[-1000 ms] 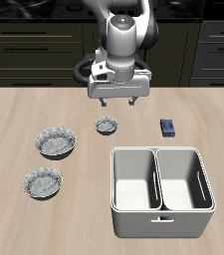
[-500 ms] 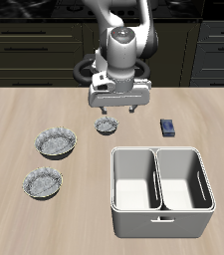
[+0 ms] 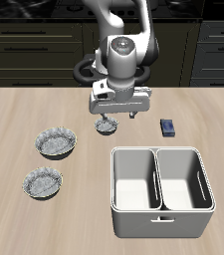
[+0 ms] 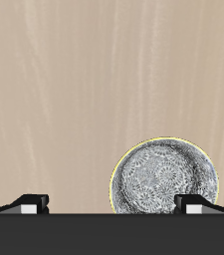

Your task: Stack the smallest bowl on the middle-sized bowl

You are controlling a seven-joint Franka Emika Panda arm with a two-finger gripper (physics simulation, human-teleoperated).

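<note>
On the table point(image 3: 14, 110), the middle-sized bowl point(image 3: 43, 182) sits at the near left, with the big bowl point(image 3: 56, 142) just behind it. My gripper point(image 3: 116, 116) hangs wide open and empty right above the smallest bowl point(image 3: 107, 127), which rests farther back. The white bin point(image 3: 161, 190) stands at the near right.
</note>
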